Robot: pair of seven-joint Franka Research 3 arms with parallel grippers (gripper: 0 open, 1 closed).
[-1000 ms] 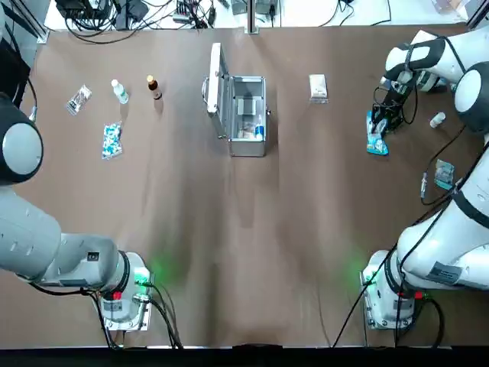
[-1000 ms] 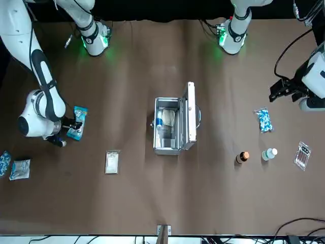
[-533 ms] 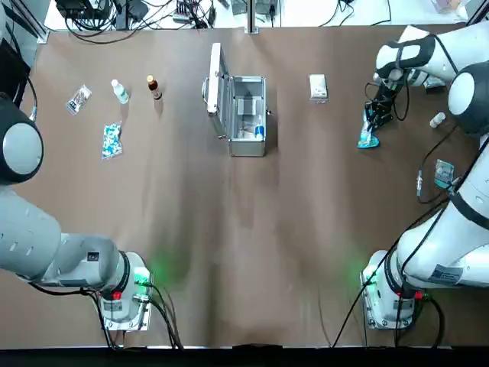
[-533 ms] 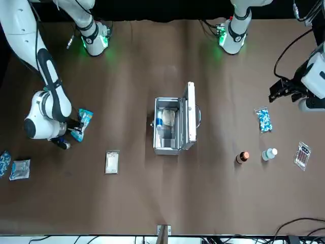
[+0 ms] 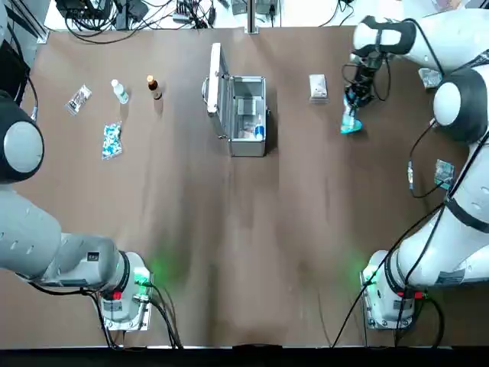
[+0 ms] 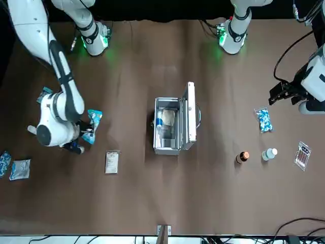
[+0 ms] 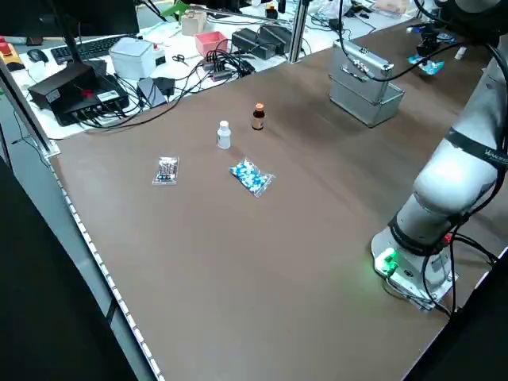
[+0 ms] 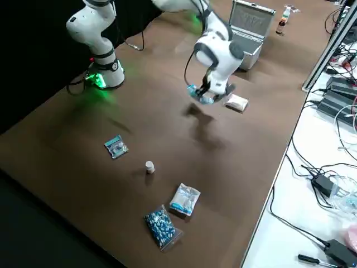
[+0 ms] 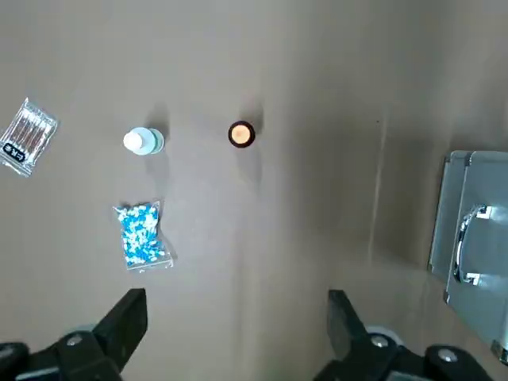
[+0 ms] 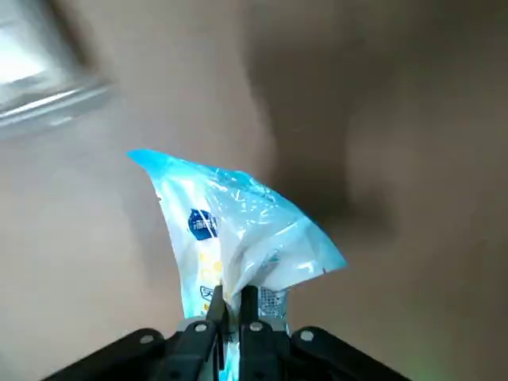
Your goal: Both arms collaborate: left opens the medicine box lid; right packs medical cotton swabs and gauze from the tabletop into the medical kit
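- Top view: the metal medicine box point(image 5: 249, 150) stands open near the table's middle, its lid point(image 5: 216, 88) swung toward the left arm. The right gripper point(image 5: 351, 108) is to the right of it with a blue-and-white pouch point(image 5: 349, 124), well apart from the box.
- Front view: inside the box are a white bundle point(image 6: 168, 117) and a blue-banded bottle point(image 6: 159, 122). If the pouch comes in across them, it could ride up on the bundle and stand proud of the rim. The left gripper point(image 6: 278, 93) is parked off to the left arm's side.
- Left side view: the brown dropper bottle point(image 7: 258, 119) stands upright; were the left arm to sweep low, it would topple easily.
- Right side view: the pouch hangs above the table near the flat white packet point(image 8: 236, 103) (too low a carry could drag that along).
- Left wrist view: the left fingers are wide apart with nothing between them; a nudge at the box's handle point(image 9: 463, 244) might shift the box or drop the lid.
- Right wrist view: the right fingers are pinched on the pouch, which fans out past them; a slack, crumpled grip may let it twist or catch on the box wall.
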